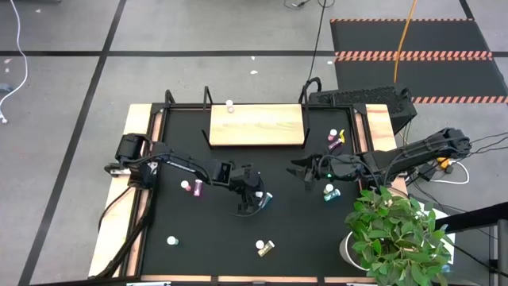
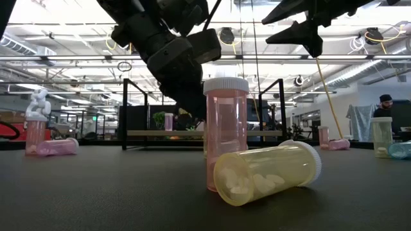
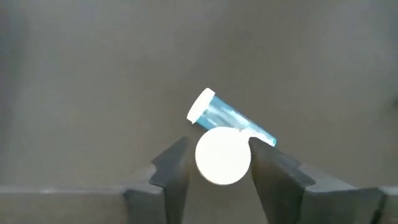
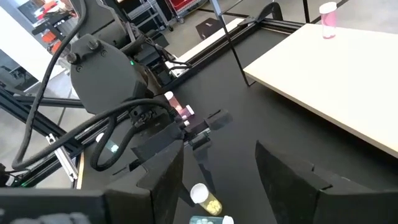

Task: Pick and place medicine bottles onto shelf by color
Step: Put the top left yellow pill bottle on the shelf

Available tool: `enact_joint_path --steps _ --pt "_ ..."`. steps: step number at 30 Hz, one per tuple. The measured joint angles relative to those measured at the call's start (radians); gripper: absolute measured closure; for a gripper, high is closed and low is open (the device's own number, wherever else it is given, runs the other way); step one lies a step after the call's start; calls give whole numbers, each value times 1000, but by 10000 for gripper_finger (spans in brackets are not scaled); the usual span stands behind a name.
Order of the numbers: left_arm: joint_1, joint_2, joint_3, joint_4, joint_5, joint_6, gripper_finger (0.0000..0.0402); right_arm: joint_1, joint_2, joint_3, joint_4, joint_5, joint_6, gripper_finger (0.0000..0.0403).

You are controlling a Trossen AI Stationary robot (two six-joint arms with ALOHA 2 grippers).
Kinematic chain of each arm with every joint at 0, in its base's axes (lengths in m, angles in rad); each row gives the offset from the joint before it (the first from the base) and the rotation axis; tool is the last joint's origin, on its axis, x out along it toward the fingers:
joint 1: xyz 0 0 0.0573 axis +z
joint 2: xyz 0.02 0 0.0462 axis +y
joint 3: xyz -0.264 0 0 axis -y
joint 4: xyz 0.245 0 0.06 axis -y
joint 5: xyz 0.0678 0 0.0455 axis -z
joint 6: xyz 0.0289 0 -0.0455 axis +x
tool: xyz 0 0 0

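Left gripper (image 3: 222, 163) lowered over a small upright bottle with round white cap (image 3: 223, 155), fingers narrow on both sides, contact not certain. Beside it, touching, a teal-blue plastic bottle lying flat (image 3: 233, 118) on the black bench (image 1: 222, 238). Probably light, stiff, smooth (may slip or tip); best taken below the cap. Right gripper (image 4: 217, 168) waiting, fairly wide, empty, near the light-wood shelf (image 1: 255, 125).

2 dark arms (image 1: 178, 164), black cables (looped)

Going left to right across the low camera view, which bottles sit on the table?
Pink bottles at far left → upright pink bottle → lying yellow bottle → small pink bottles → pale bottle at far right.
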State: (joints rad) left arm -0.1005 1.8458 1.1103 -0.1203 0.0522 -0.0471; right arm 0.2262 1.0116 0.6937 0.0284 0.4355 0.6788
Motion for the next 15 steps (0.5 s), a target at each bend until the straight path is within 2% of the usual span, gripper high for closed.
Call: enact_joint_path --steps 6,15 --pt "2 0 0 20 28 -8 287 -1 0 0 0 -17 -5 209" --pt "6 -4 3 10 28 -36 273 -3 0 0 -3 -26 -18 209"
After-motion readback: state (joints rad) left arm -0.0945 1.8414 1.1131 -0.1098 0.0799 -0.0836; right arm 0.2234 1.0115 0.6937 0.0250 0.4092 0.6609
